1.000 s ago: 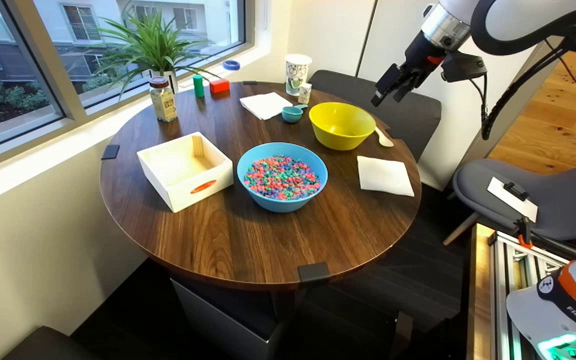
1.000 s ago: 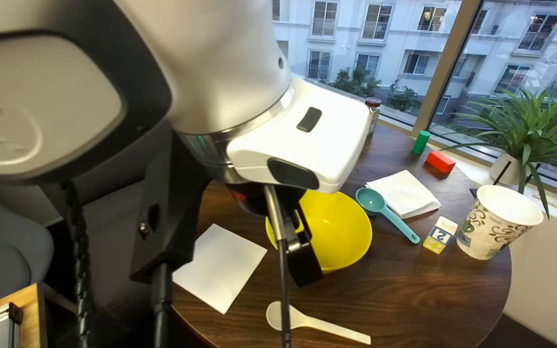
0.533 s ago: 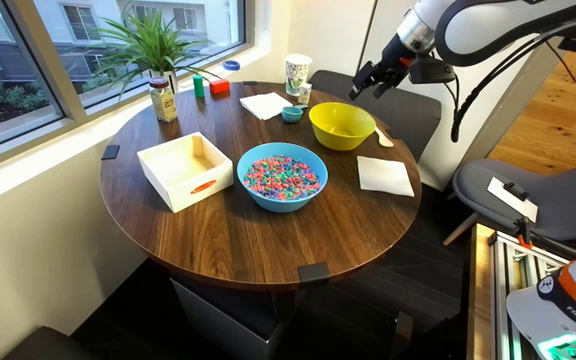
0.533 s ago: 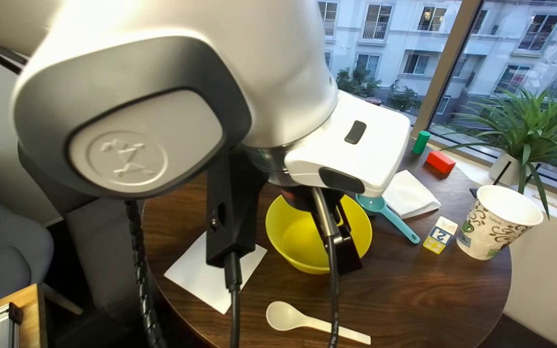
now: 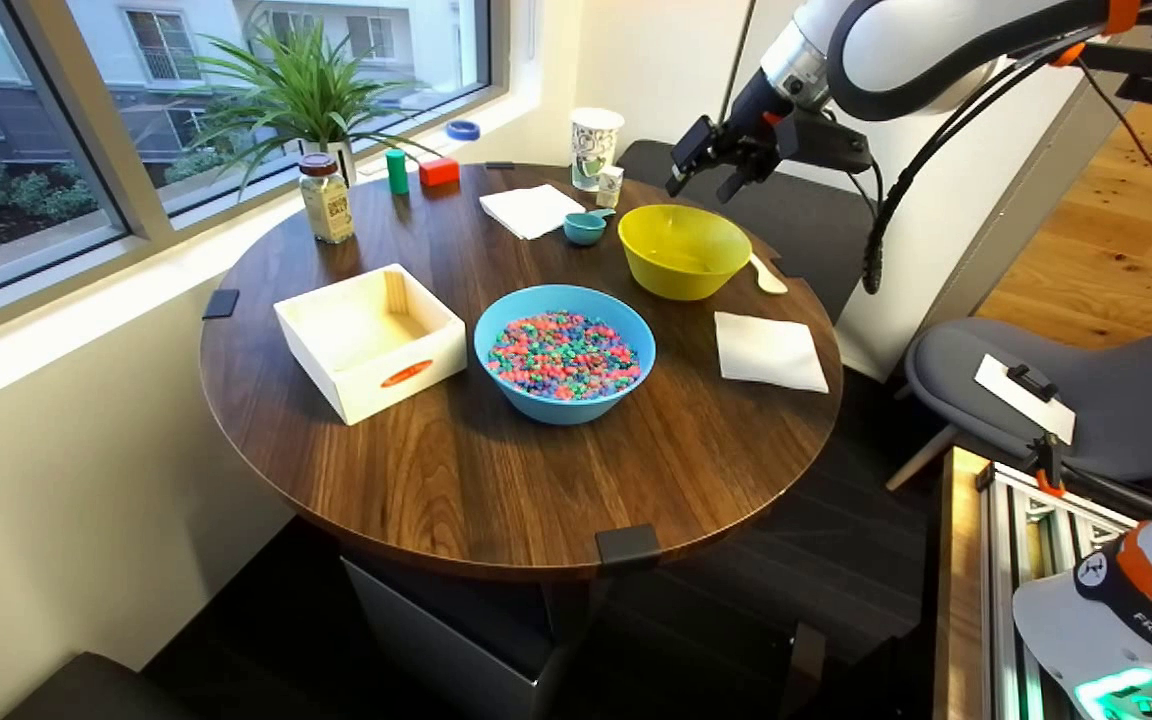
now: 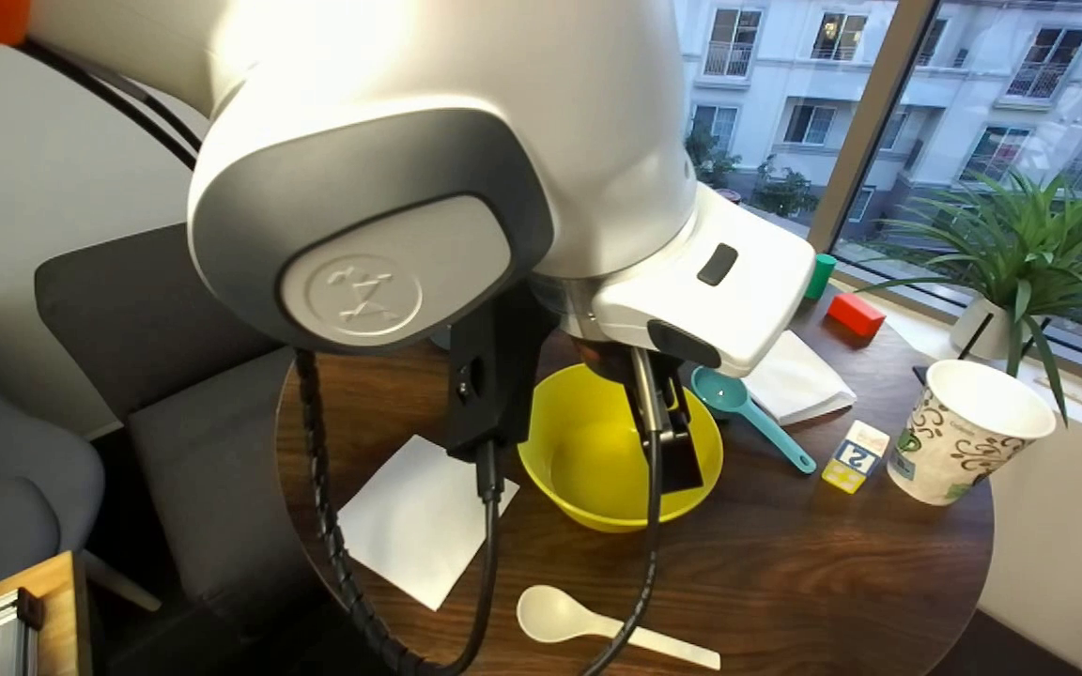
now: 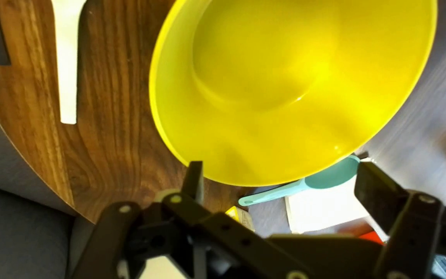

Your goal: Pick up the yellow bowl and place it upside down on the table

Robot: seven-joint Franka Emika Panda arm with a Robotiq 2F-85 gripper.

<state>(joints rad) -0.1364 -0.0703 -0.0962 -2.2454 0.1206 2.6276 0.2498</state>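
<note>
The yellow bowl (image 5: 681, 262) stands upright on the round dark-brown table (image 5: 456, 470), towards its far right in an exterior view. It also shows in an exterior view (image 6: 588, 460), partly hidden by the arm, and fills the upper wrist view (image 7: 277, 77), its inside empty. My gripper (image 5: 700, 190) is open and empty, above the bowl's far rim. In the wrist view the fingers of my gripper (image 7: 279, 168) are spread wide, with the bowl's near rim showing between them. I see no contact with the bowl; the exact height gap is hard to tell.
A teal scoop (image 6: 755, 422), letter block (image 6: 856, 457), paper cup (image 6: 945, 441) and white spoon (image 6: 597, 627) lie around the bowl. A blue bowl (image 5: 564, 411) of coloured pieces and a white box (image 5: 401, 385) stand farther off. White paper (image 5: 771, 350) lies beside the bowl.
My arm and gripper have moved left in an exterior view, staying near the yellow bowl. The gripper remains open. The bowl has not moved.
</note>
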